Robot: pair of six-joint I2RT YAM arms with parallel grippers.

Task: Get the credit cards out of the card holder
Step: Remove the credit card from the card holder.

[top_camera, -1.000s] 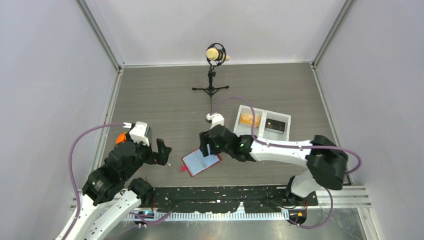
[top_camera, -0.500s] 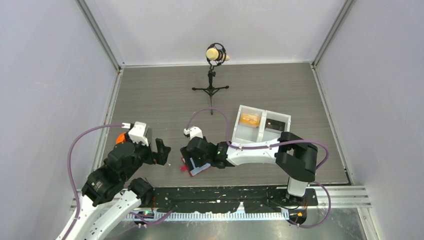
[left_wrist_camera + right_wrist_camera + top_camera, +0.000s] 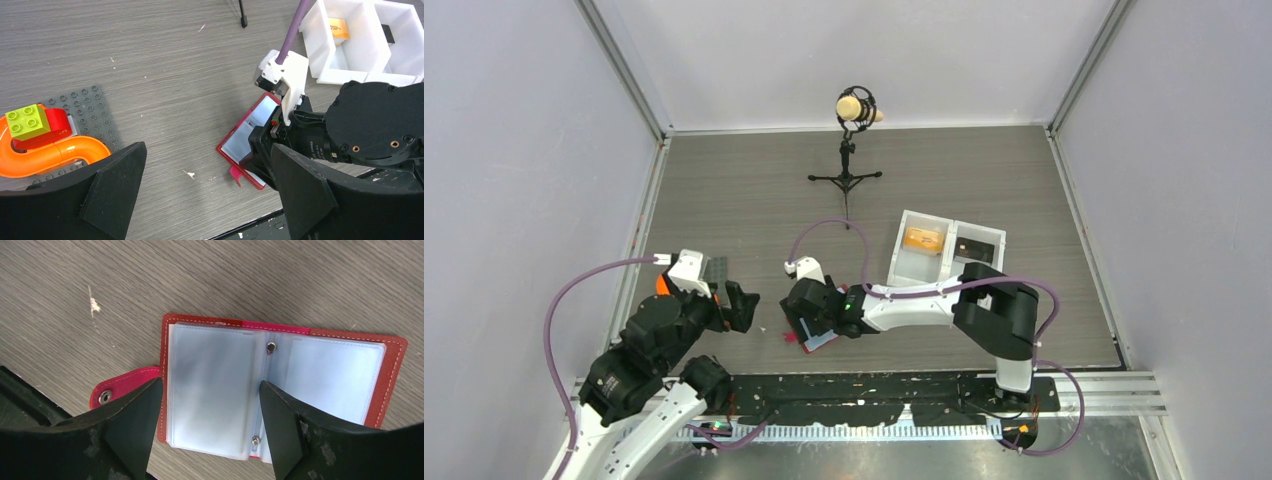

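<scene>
The red card holder [image 3: 280, 330] lies open on the table, with pale blue-grey pockets [image 3: 210, 385] facing up. No credit card shows plainly in the pockets. My right gripper [image 3: 207, 440] is open just above it, with its fingers on either side of the left pocket page. In the top view the right gripper [image 3: 809, 318] covers most of the holder [image 3: 821, 343]. The holder also shows in the left wrist view [image 3: 245, 137]. My left gripper [image 3: 210, 200] is open and empty, left of the holder, as the top view [image 3: 739, 305] also shows.
A white two-compartment tray [image 3: 947, 262] stands right of the holder, with an orange block [image 3: 919, 239] and a dark flat piece [image 3: 974, 250] in it. A microphone tripod [image 3: 848, 178] stands behind. A grey studded plate with an orange tube [image 3: 50, 150] lies at the left.
My right gripper has moved left and down over the open holder and now covers most of it. My left arm has drawn back a little to the left.
</scene>
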